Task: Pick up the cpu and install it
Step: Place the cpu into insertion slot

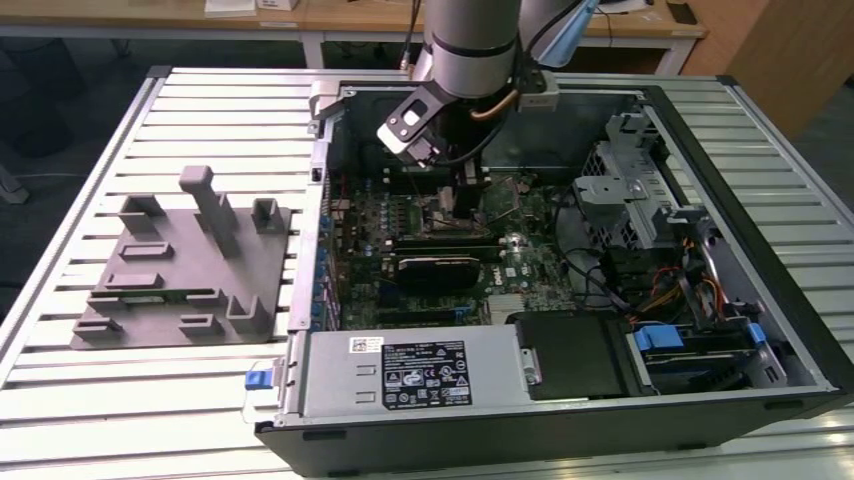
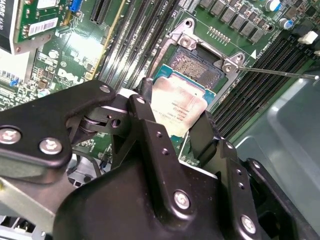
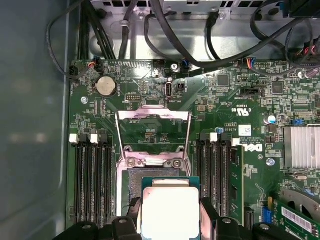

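Observation:
The cpu (image 2: 178, 106), a silvery square chip with a thin green edge, sits between my gripper's (image 2: 174, 122) two black fingers, which are shut on its opposite sides. In the first wrist view the cpu (image 3: 170, 209) hangs just short of the open black-framed socket (image 3: 134, 181), overlapping its near edge. The socket's metal load plate (image 3: 152, 117) is flipped up. The socket's contact field (image 2: 196, 66) lies bare beside the chip. In the exterior view the gripper (image 1: 467, 192) reaches down into the open computer case (image 1: 694, 130) over the motherboard.
Black memory slots (image 3: 92, 180) flank the socket on both sides. Cables (image 3: 165, 35) run along the case wall, and a finned heatsink (image 3: 302, 147) sits nearby. A grey fixture plate (image 1: 180, 270) lies at the exterior view's left. The power supply (image 1: 400, 372) and drive cage (image 1: 641, 200) crowd the case.

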Available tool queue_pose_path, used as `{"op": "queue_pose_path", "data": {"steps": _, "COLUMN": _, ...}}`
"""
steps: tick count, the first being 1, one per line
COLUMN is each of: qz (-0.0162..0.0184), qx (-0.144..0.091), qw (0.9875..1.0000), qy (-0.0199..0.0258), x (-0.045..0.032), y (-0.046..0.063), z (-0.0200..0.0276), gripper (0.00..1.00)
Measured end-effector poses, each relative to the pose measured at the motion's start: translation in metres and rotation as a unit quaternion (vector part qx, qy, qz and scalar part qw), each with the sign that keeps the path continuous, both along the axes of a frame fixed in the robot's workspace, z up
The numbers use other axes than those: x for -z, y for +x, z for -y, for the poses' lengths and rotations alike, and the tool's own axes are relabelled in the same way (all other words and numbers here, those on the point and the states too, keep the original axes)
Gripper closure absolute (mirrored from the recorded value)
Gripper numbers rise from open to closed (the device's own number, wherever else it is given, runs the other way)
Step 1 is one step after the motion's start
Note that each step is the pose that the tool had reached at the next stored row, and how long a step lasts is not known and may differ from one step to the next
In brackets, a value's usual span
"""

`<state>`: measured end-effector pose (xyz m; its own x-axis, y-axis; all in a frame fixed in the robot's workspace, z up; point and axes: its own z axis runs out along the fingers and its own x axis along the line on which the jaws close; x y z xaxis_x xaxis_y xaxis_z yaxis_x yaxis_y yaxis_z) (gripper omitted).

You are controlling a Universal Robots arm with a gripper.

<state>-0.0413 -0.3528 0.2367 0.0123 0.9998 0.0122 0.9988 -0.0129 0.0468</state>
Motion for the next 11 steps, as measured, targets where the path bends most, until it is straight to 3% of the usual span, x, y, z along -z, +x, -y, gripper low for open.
{"op": "queue_pose_path", "data": {"steps": 11, "qz": 0.0000, "qx": 0.000, "qw": 1.0000, "qy": 0.0000, "x": 0.0067, "y": 0.0000, "z": -0.0064, "gripper": 0.46}}
